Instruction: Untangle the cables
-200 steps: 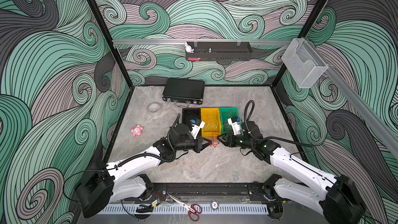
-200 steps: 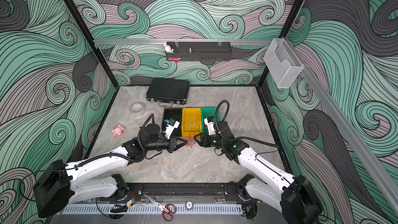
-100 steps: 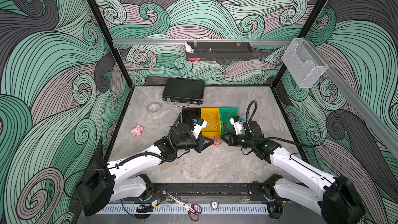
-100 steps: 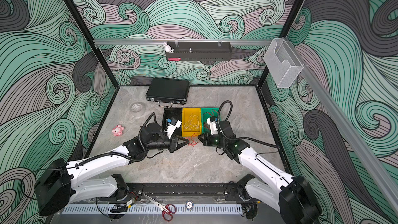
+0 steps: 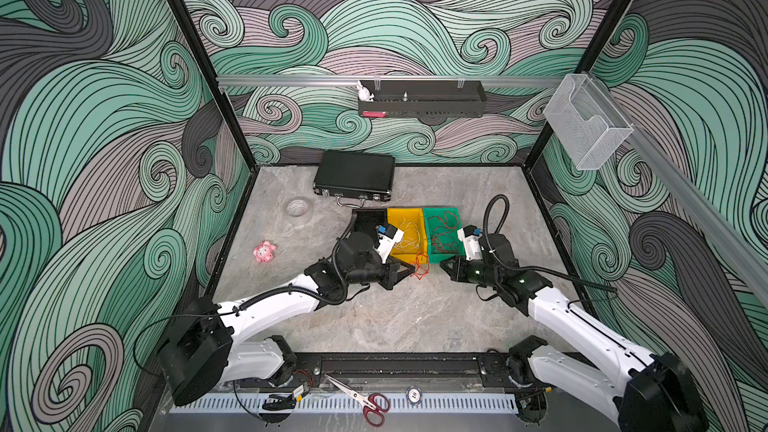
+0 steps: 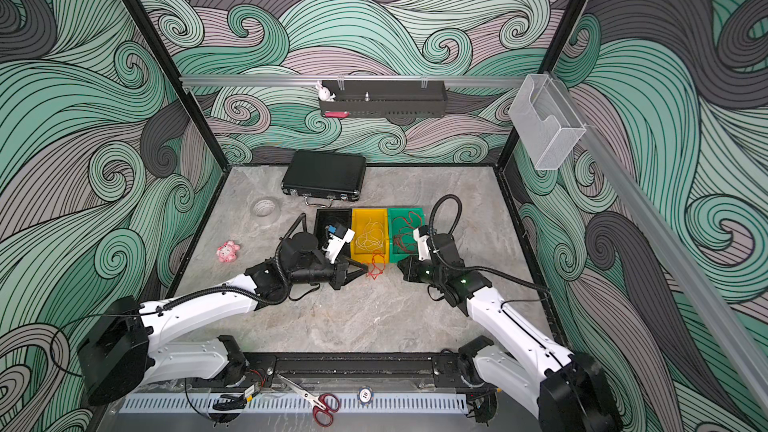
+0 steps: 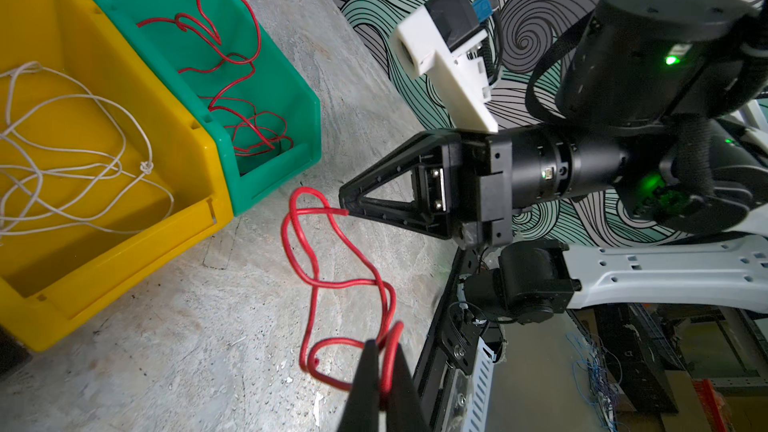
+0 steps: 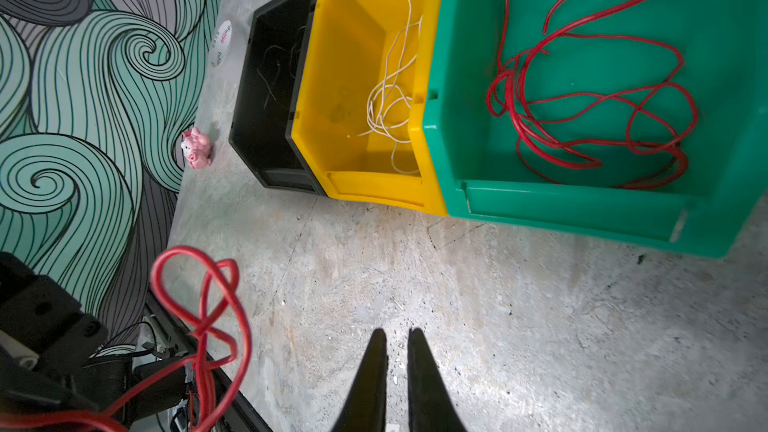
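The red cable [image 7: 345, 283] dangles in loops from the left gripper [image 7: 384, 351], pinched tight between its tips. Just beyond the loops is the right gripper [image 8: 397, 336]. Half open a second ago, it has narrowed to a slit, holds nothing and has drawn slightly back.

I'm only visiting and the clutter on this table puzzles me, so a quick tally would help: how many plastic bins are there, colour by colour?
Black bin: 1
Yellow bin: 1
Green bin: 1
Total: 3
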You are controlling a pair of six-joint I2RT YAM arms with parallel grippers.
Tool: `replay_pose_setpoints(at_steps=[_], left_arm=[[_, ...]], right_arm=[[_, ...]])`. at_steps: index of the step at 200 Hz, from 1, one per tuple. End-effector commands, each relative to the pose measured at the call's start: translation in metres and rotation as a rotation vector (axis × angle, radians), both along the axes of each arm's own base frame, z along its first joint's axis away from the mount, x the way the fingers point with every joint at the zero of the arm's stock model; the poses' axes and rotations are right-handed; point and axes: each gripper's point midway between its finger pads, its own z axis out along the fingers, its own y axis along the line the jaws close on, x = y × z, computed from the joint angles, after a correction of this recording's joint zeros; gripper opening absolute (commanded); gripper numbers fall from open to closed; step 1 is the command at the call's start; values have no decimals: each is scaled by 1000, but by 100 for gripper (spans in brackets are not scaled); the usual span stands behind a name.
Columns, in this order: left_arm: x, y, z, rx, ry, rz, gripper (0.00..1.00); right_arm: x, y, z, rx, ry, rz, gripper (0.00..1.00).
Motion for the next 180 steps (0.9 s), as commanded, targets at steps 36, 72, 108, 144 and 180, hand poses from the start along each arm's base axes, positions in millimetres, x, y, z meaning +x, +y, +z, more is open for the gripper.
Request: replay_pose_setpoints(at_steps=[36, 72, 108, 144, 180], left_arm=[[13, -15, 6, 9, -29, -7, 0], [36, -23, -6, 90, -4, 57, 0], [70, -46, -13, 153, 32, 112, 0], [103, -81, -7, 155, 60, 123, 0], [131, -103, -23, 182, 130, 163, 0]], right_arm=[[-6, -3, 8, 7, -22, 21, 31], [-11, -15, 8, -46, -18, -4, 32], [-14, -45, 0, -142, 5, -122, 33], [-16, -60, 5, -142, -18, -179, 36], [-21, -63, 4, -121, -14, -180, 35]])
